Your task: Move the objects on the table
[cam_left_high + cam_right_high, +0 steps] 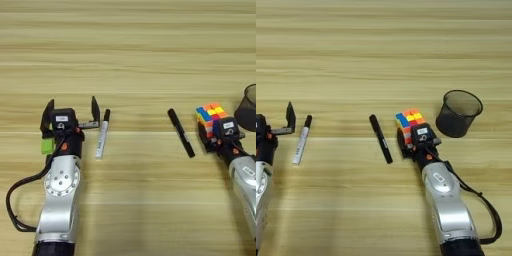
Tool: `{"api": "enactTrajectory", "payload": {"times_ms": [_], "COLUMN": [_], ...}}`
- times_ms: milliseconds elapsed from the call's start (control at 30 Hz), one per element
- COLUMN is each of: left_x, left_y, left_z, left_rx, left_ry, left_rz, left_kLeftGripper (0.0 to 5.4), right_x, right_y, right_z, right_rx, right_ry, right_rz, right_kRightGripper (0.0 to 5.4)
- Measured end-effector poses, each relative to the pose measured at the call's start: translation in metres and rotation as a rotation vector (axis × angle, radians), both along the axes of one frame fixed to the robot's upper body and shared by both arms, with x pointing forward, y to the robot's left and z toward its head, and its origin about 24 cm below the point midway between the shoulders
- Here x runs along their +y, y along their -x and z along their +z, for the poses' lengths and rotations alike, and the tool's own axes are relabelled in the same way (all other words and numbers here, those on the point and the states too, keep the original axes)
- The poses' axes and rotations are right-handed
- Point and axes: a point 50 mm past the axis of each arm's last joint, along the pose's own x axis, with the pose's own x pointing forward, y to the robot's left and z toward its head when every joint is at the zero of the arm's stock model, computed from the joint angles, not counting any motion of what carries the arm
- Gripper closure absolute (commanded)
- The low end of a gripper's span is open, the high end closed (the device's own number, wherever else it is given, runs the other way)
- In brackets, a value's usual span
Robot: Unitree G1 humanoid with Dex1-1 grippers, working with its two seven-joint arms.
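Wood-grain table (130, 45) is filling the whole view, light tan planks with everything lined up in a loose row across the middle. Over on the left, the left gripper (71, 111) is sitting with its two black fingers spread wide apart and holding nothing, and the white black-capped marker (102, 134) is lying just beside its right finger, nearly parallel to the arm, so my guess is it's lining up for that one. Near the middle the slim black marker (380, 138) is lying at a slant, untouched and apart from both arms. The right gripper (413, 137) is pressing right up against the multicoloured puzzle cube (409, 120), and its wrist is covering the fingers, so I honestly can't tell if it's clamping the cube or just nudging it. The cube is resting flat on the table. The dark translucent round cup (458, 113) is standing upright just to the right of the cube, mouth open, looking like a likely drop spot.
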Motion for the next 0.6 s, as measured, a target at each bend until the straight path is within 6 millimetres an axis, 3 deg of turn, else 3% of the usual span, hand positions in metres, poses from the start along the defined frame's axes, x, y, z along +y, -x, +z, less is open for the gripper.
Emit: {"api": "enactTrajectory", "payload": {"times_ms": [67, 600], "left_x": [0.000, 0.005], "left_y": [0.000, -0.003], "left_z": [0.000, -0.010], "left_rx": [0.002, 0.070], "left_ry": [0.000, -0.033], "left_rz": [-0.002, -0.016], "left_kLeftGripper": [0.00, 0.00], "right_x": [0.000, 0.001], "right_y": [0.000, 0.001], "right_z": [0.000, -0.002], "right_rx": [0.004, 0.019], "right_ry": [0.000, 0.020], "right_rz": [-0.001, -0.026], "right_kRightGripper": [2.08, 0.13]}}
